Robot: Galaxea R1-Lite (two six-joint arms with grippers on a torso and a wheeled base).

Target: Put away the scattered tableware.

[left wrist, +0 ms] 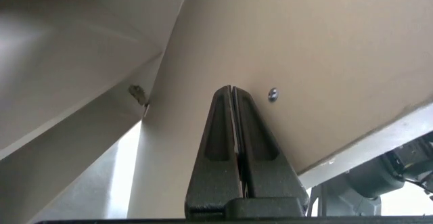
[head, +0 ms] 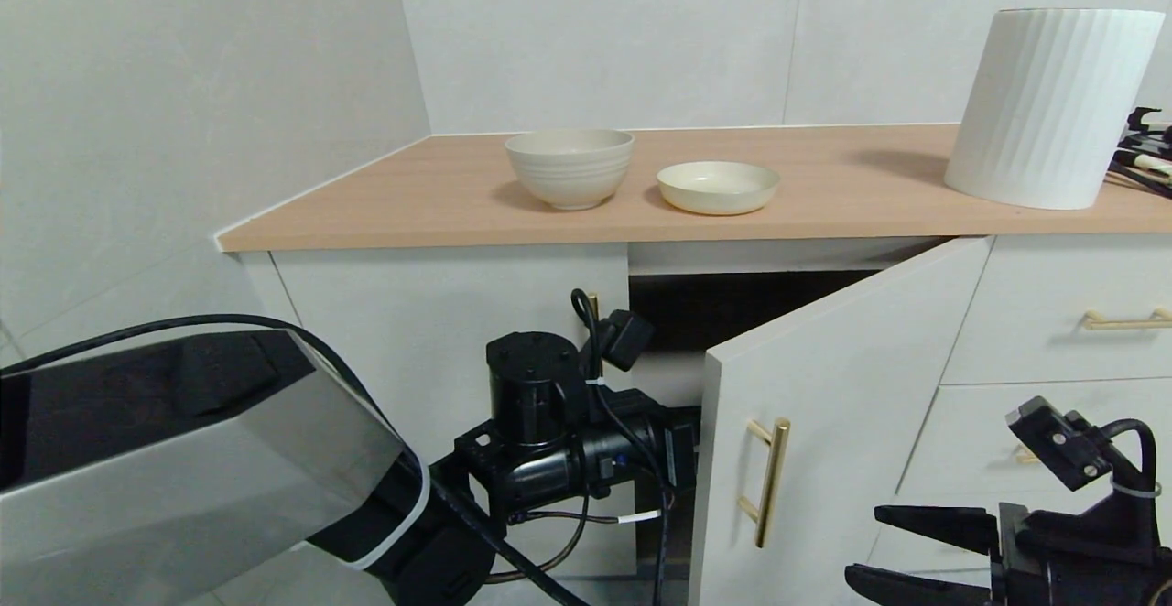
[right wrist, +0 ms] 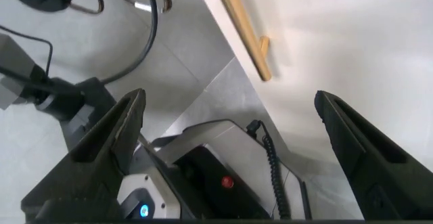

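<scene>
Tableware, namely a cream ribbed ceramic bowl (head: 569, 167) and a shallow cream ceramic dish (head: 718, 187), stands on the worktop, well above and beyond both pincers and touched by neither. Nearest, low on the right, the black right gripper (head: 865, 544) hangs with its two fingers spread wide and nothing between them; its wrist view looks past them (right wrist: 230, 99) at grey floor tiles (right wrist: 203, 95). Just beyond it the white cabinet door (head: 824, 405) stands swung open, carrying a slim brass bar handle (head: 769, 482). The left arm lies low in front of the dark cabinet opening, and the black left gripper (left wrist: 231, 92) has its fingers pressed flat together, holding nothing, its tips near a pale panel beside a small metal screw (left wrist: 273, 95). Above, on the light wooden countertop (head: 412, 203), the bowl sits left of the dish, near it but apart, both upright. Farther right stands a tall white ribbed cylindrical canister (head: 1053, 102), with dark utensils (head: 1144, 153) at the edge. White drawer fronts (head: 1053, 313) lie under it, and pale tiled walls (head: 595, 29) close the corner behind.
</scene>
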